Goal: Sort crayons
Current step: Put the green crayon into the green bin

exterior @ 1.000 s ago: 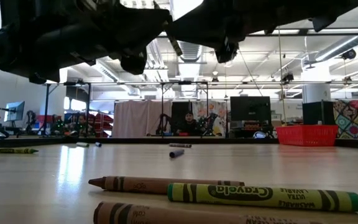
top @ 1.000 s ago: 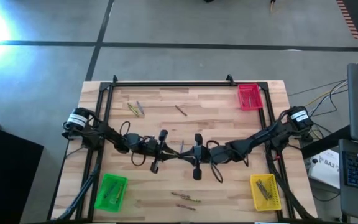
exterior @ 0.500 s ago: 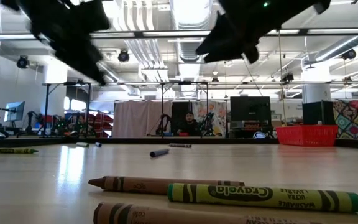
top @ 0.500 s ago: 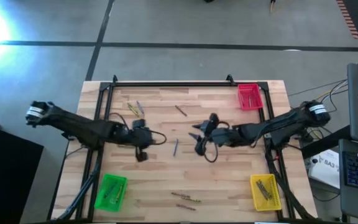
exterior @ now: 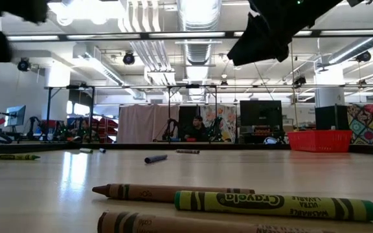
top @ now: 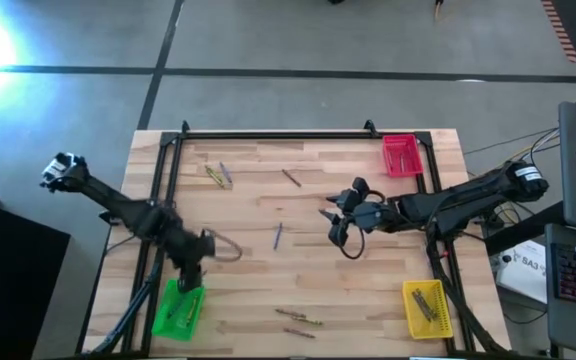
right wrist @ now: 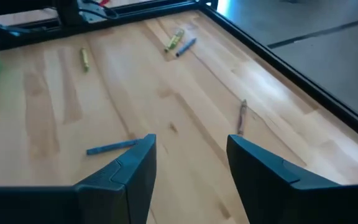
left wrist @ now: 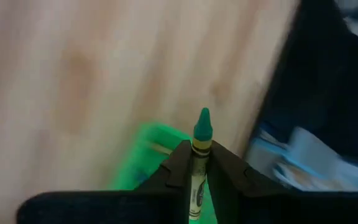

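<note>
My left gripper (top: 193, 278) hangs over the green tray (top: 178, 308) at the table's near left, shut on a green crayon (left wrist: 201, 132). My right gripper (top: 333, 225) hovers open and clear of the table right of centre, with nothing between its fingers (right wrist: 188, 155). A blue crayon (top: 277, 235) lies flat on the wood in front of it (right wrist: 110, 147). A brown crayon (top: 291, 178) and a yellow and grey pair (top: 218, 174) lie toward the far edge. A few more crayons (top: 298, 319) lie near the front edge (exterior: 151, 191). My left gripper pinches the green crayon's wrapped shaft (left wrist: 197, 163) between its two fingers. The crayon lies along the fingers, and its pointed tip (left wrist: 203, 118) sticks out past their ends. It is lifted clear, above the green tray (left wrist: 143, 155).
A red tray (top: 400, 155) stands at the far right corner and a yellow tray (top: 426, 308) with crayons in it at the near right. A black frame (top: 268, 135) runs along the table's far and side edges. Open wood lies around the blue crayon.
My left gripper has swung from the table's middle to the near left, over the green tray, carrying the green crayon. My right gripper has drawn back toward the right edge, risen and opened. The blue crayon has slid a little leftward on the wood.
</note>
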